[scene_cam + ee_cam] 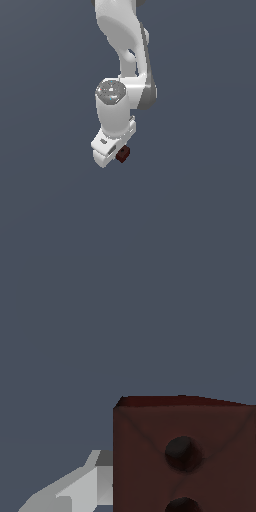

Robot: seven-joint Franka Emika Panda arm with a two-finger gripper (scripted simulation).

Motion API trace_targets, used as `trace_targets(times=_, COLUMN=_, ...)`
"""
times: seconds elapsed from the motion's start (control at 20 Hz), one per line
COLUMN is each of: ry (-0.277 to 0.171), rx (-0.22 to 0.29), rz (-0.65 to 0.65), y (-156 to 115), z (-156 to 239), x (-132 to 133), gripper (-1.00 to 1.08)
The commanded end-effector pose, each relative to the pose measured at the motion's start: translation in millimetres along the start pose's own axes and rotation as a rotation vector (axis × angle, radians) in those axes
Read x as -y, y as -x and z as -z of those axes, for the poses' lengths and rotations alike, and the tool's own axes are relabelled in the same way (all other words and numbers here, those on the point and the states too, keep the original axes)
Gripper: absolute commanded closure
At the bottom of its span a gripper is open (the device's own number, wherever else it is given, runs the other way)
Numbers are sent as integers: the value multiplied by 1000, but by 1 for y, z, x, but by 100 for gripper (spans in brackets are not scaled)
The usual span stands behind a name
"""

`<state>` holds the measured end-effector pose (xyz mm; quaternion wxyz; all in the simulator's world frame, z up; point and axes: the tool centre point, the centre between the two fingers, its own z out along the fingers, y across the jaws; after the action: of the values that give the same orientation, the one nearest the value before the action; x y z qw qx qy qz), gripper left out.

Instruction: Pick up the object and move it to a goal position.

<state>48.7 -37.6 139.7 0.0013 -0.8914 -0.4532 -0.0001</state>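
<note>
Filling the lower corner of my wrist view is the brick (185, 456), one single dark reddish-brown block, so close that its edges are running out of frame. I am counting two round dark dimples on the face turned toward my wrist camera, one whole and one cut off by the frame's edge, with faint diagonal creases crossing that face. One pale grey finger (75, 488) is showing beside the block, its tip disappearing behind the block's edge; I cannot find a second one in that view. From the exterior view, my one white arm (122, 45) is hanging down from the top of the frame, the wrist bending so that my hand is pointing down and slightly toward the exterior view's right. My fingers (118, 156) are sitting right at the brick (123, 154), which is peeking out at the lower end of my hand on the exterior view's right, partly hidden by the white housing. I cannot tell whether my fingers are pinching the block or merely sitting against it, since the contact is hidden. Nothing but flat blue-grey background is showing around the block, so I cannot tell whether it is resting on any surface. No writing or brand marks are readable anywhere.
</note>
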Motion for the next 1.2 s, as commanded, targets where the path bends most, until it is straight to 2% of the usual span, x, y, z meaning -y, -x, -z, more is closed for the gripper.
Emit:
trace_targets(times=0.0, ry=1, rx=-1, rz=1, y=3, z=16, x=-18, gripper=108)
trace_targets(times=0.6, ry=1, rx=0, rz=1, y=15, z=68, x=-83, gripper=108)
trace_targets(times=1.15, ry=2, rx=1, rz=0, y=20, z=95, x=-119, gripper=108)
